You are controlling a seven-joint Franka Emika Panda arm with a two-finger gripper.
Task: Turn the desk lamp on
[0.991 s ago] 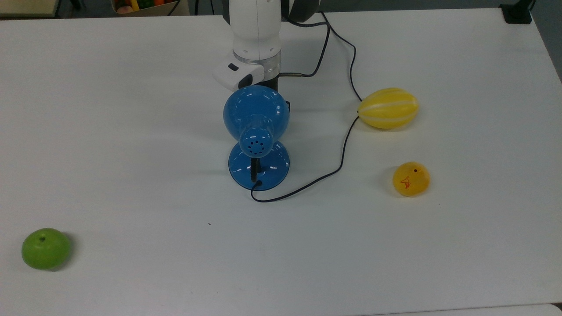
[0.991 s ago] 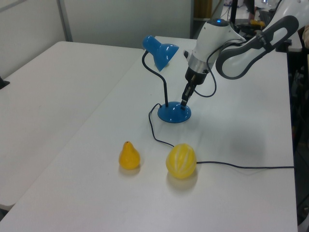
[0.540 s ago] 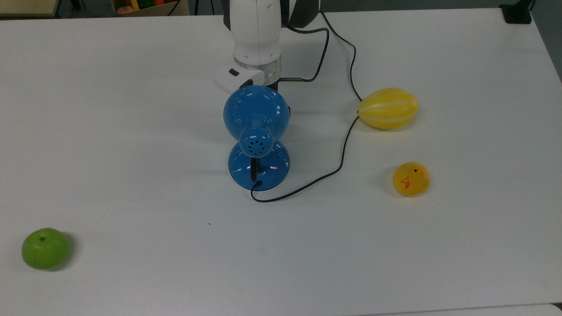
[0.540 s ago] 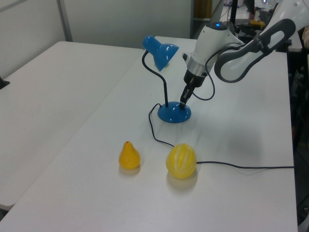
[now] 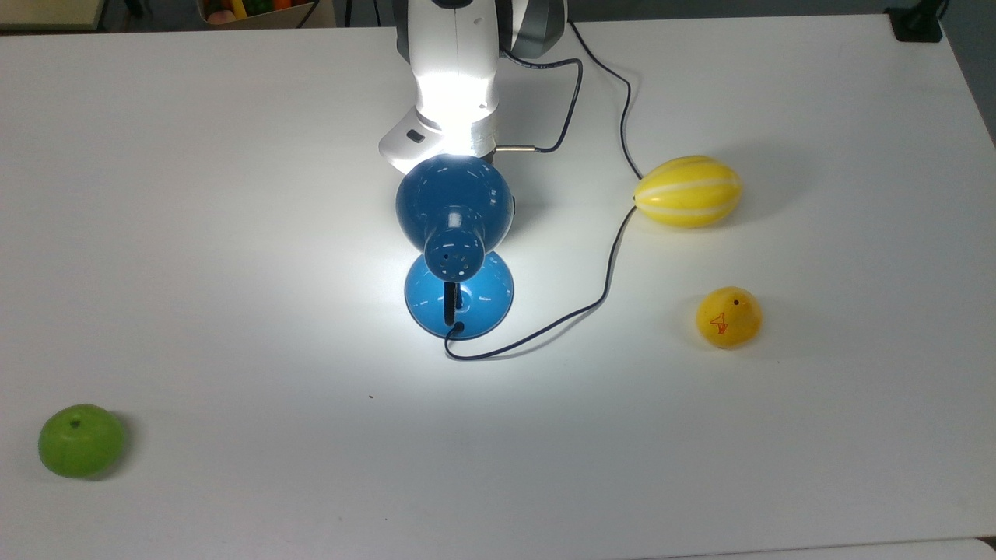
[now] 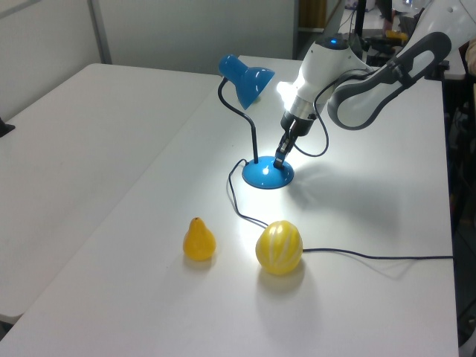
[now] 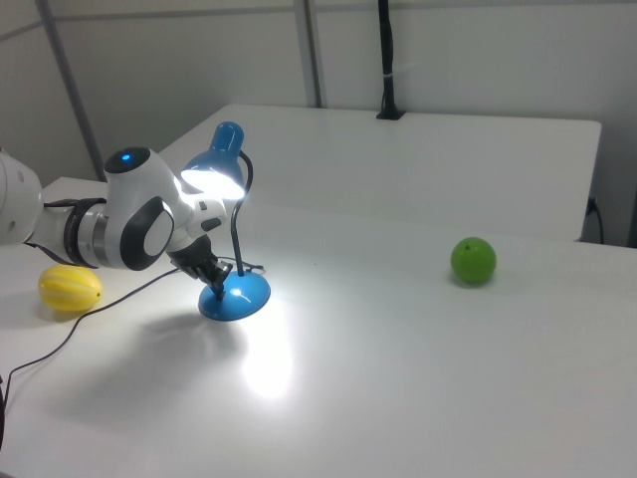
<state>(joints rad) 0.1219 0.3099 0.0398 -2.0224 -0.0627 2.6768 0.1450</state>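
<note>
White table (image 5: 233,482) fills top view; bright pool of light at centre. Second white table (image 6: 67,141) at left of left view, gap between. Grey wall panels (image 7: 179,70) with metal posts behind in right view. Black clamp post (image 7: 385,60) at upper centre. Box of colourful items (image 5: 257,11) at top view's upper edge.

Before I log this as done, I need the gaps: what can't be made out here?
- The switch: in the top view the desk lamp shade covers the gripper tip on the base; in the left view it is hidden under the fingertips.
- The bulb: right view, washed out by glare.
- Cord end: top view, out of sight beyond the table's far edge.
- Arm's base: cut off by the top view's upper edge.
</note>
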